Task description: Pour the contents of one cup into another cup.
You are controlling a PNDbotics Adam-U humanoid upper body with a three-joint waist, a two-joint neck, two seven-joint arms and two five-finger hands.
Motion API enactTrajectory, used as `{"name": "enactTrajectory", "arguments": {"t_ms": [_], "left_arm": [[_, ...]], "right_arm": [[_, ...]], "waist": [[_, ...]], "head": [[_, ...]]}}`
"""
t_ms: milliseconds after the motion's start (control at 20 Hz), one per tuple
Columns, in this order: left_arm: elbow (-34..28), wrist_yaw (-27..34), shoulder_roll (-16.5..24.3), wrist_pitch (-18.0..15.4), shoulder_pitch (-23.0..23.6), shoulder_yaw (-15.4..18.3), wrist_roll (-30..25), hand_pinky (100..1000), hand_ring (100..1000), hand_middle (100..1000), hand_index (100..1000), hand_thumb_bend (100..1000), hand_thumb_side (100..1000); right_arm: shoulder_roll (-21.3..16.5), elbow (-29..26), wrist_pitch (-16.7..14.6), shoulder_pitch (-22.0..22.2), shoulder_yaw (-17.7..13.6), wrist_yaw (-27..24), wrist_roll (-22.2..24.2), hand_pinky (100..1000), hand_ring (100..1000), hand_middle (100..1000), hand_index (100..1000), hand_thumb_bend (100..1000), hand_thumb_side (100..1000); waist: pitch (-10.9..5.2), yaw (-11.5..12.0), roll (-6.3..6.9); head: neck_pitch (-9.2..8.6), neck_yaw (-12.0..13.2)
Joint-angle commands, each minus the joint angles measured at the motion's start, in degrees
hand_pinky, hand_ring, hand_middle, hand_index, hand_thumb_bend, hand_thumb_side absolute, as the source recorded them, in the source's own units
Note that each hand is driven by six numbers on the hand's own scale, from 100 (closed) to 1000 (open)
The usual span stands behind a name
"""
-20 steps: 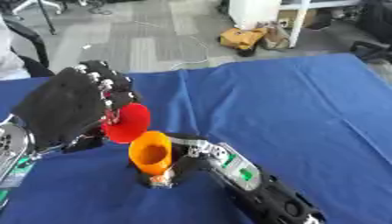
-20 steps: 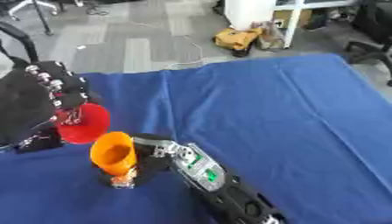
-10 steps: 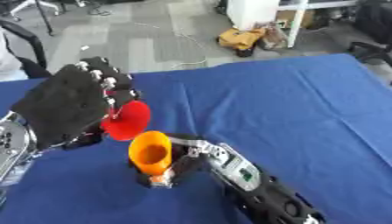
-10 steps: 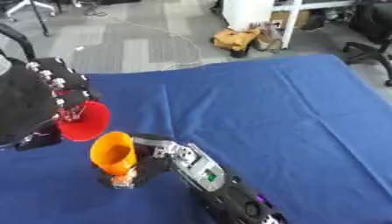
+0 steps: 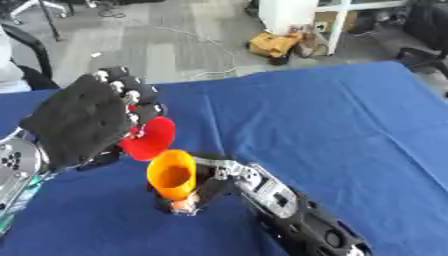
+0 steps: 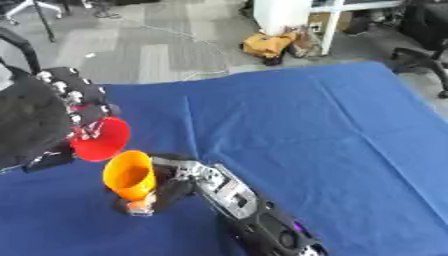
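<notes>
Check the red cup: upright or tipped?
Tipped. The left hand holds the red cup on its side, mouth toward the orange cup below.

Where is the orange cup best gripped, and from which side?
Around its lower side wall, from the robot's right, as the right hand does. The orange cup flares toward its rim, and the tilted red cup in the left hand occupies its upper left.
</notes>
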Motion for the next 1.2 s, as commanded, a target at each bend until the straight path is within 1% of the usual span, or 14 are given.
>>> {"name": "enactTrajectory", "arguments": {"t_ms": [50, 550, 1200], "left_arm": [[-0.9, -1.2, 0.2, -0.3, -1.6, 0.0, 0.1, 462, 232, 251, 597, 331, 100], [-0.4, -5.7, 0.1, -1.5, -2.6, -1.6, -0.6, 486, 230, 246, 591, 326, 100], [0.5, -9.6, -0.1, -0.7, -3.1, -2.5, -1.0, 504, 224, 240, 585, 317, 100]], "right_arm": [[-0.5, -0.6, 0.0, -0.6, -0.5, -0.2, 0.1, 515, 555, 456, 491, 100, 100], [-0.5, -0.5, 0.0, -0.6, -0.6, -0.2, 0.2, 514, 556, 456, 491, 100, 100], [-0.6, -0.4, 0.0, -0.6, -0.6, -0.2, 0.4, 513, 556, 456, 490, 100, 100]], "waist": [[-0.92, 0.0, 0.08], [-0.95, -0.1, 0.27], [-0.97, 0.0, 0.39]], "head": [[-0.38, -0.1], [-0.31, -0.3], [-0.23, -0.1]]}}
